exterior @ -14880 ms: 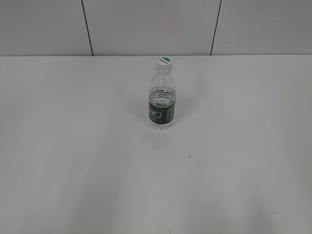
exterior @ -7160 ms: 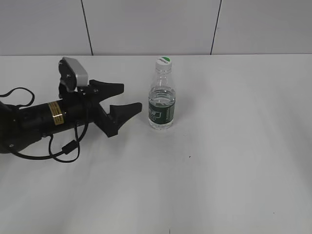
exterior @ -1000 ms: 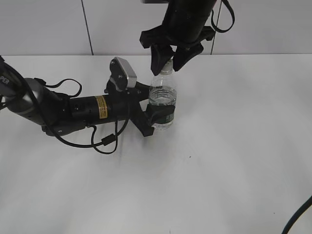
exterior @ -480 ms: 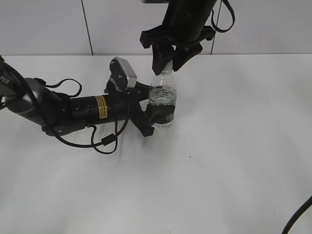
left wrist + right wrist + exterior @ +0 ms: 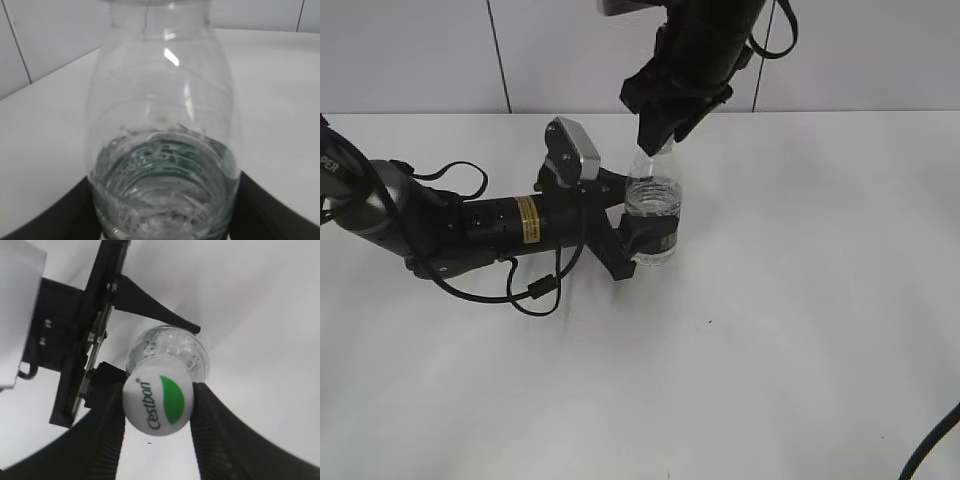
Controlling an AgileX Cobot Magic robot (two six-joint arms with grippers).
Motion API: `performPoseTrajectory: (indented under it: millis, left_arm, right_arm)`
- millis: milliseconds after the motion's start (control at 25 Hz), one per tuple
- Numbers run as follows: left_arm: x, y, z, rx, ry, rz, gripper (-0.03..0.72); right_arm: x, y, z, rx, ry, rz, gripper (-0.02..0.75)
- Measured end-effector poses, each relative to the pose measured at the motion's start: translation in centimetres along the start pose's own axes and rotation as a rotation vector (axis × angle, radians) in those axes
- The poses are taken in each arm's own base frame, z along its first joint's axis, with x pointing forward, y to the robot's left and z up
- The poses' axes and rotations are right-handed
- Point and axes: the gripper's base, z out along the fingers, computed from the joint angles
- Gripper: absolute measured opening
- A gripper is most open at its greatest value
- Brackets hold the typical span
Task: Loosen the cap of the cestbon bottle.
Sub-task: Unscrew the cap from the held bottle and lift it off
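The cestbon bottle [image 5: 653, 200] stands upright on the white table [image 5: 800, 300]. My left gripper [image 5: 646, 234] reaches in from the left and is shut on its green label band. In the left wrist view the clear bottle [image 5: 160, 125] fills the frame, with a black finger low on each side. My right gripper [image 5: 657, 137] comes down from above and is shut on the cap, which it hides in the exterior view. In the right wrist view the white and green cap [image 5: 158, 402] sits between the two ribbed fingers [image 5: 102, 440], which touch it on both sides.
The left arm [image 5: 470, 225] lies low across the table's left half, with a loose cable [image 5: 535, 292] in front of it. A grey tiled wall [image 5: 420, 55] runs behind the table. Another cable [image 5: 930, 445] shows at the bottom right corner.
My right gripper's fingers stood spread around the bottle's neck. Now they have turned and closed on the cap. The left gripper and the bottle have not moved.
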Motion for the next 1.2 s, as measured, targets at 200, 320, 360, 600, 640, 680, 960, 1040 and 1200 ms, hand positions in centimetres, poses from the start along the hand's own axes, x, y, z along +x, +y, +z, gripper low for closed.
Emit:
performPoseTrajectory:
  millis: [200,320,360,600,640,680,960,1040,1200]
  left_arm:
    - [0.0,0.0,0.0,0.005,0.0,0.003,0.417]
    - [0.0,0.0,-0.1,0.006,0.0,0.005,0.417]
    - [0.0,0.0,-0.1,0.007,-0.001,0.006,0.417]
    - [0.0,0.0,-0.1,0.009,0.0,0.009,0.417]
    - [0.0,0.0,-0.1,0.009,0.0,0.009,0.417]
    - [0.0,0.0,-0.1,0.009,0.0,0.009,0.417]
    - [0.0,0.0,-0.1,0.008,-0.002,0.004,0.417]
    - [0.0,0.0,-0.1,0.007,0.0,0.002,0.416]
    - [0.0,0.0,-0.1,0.007,0.0,0.002,0.416]
  right_arm:
    - [0.0,0.0,0.0,0.001,0.001,-0.413,0.307]
    - [0.0,0.0,-0.1,0.006,-0.001,-0.676,0.307]
    - [0.0,0.0,-0.1,0.006,0.0,-0.744,0.307]
    - [0.0,0.0,-0.1,0.008,0.002,-0.901,0.307]
    - [0.0,0.0,-0.1,0.009,0.001,-0.918,0.307]
    - [0.0,0.0,-0.2,0.01,0.001,-0.931,0.307]
    - [-0.7,0.0,-1.3,0.03,-0.02,-1.048,0.299]
    - [-1.2,0.1,-2.2,0.057,-0.056,-1.062,0.297]
    - [-1.9,0.2,-3.3,0.096,-0.094,-1.088,0.296]
